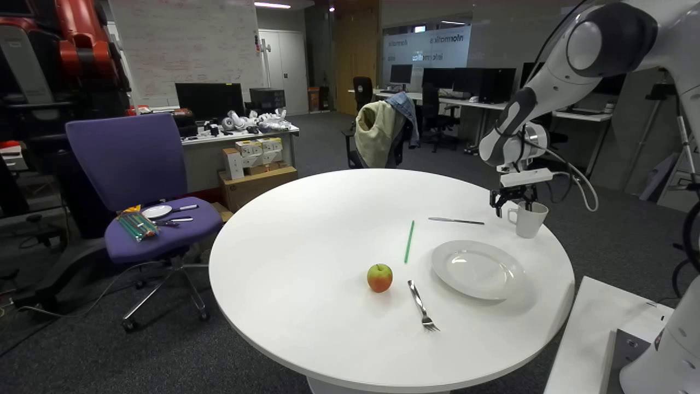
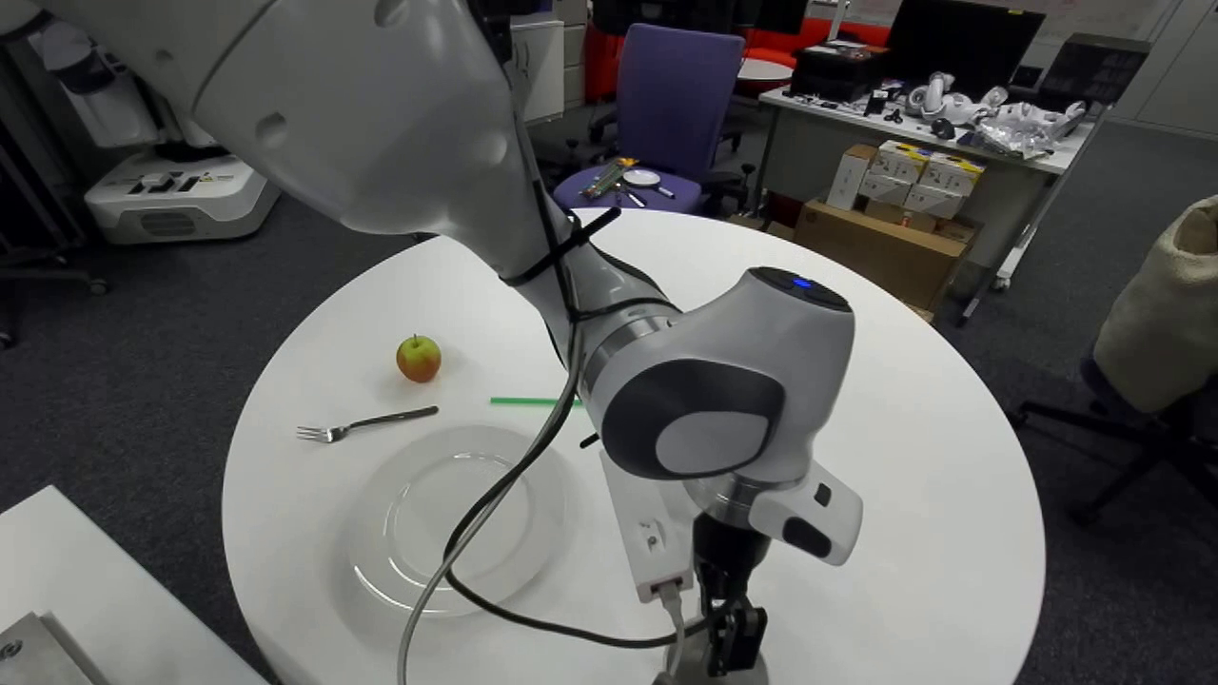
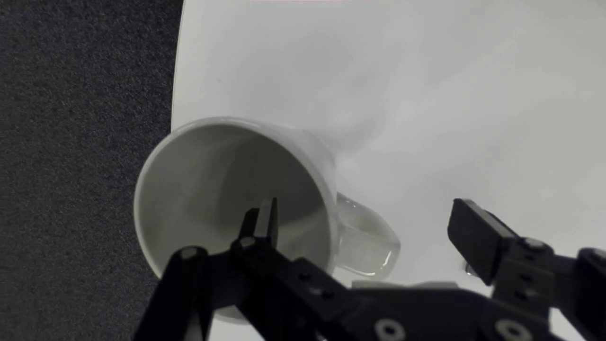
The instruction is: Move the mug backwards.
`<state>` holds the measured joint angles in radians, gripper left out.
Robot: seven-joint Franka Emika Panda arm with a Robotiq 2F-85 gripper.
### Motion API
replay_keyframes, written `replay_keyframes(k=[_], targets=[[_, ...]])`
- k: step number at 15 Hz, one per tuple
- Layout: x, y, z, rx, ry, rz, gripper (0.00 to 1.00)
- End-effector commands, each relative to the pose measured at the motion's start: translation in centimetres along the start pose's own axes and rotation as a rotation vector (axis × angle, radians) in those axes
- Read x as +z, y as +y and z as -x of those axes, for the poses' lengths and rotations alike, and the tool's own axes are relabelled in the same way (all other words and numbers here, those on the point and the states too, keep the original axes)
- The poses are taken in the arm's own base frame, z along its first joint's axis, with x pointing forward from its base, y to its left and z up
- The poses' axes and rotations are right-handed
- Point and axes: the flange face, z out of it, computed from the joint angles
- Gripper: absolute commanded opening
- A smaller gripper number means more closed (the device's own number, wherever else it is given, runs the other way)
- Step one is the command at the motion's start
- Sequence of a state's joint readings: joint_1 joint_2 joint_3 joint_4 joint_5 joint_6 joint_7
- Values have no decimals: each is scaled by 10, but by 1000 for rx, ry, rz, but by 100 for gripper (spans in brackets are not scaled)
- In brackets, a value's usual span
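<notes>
With tool (image 3: 364,203) spread wide, nothing gripped, one finger (image 3: 265,225) over or inside mouth of mug (image 1: 529,225), depth unclear, upright near edge of tabletop (image 1: 328,219). Could catch handle (image 3: 386,248) and twist if closing off-centre; could tip off edge if dragged unlifted.

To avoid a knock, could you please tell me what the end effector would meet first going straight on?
Probably the mug: the end effector points down, open jaws straddling its handle side, though depth is unclear.
</notes>
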<state>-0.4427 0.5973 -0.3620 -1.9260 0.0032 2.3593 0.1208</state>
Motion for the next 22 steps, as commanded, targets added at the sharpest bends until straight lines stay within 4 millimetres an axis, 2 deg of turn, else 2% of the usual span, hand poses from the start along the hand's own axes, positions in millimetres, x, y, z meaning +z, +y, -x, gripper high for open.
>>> replay_keyframes(k=[1,7,8,16,22], targets=[[3,9,-3,-29,32,18,68],[14,11,-4,-24,27,30,21],[14,11,-5,-24,30,32,16],[7,12,-4,-14,66,29,16],[0,-6,-1,28,90,-25,16]])
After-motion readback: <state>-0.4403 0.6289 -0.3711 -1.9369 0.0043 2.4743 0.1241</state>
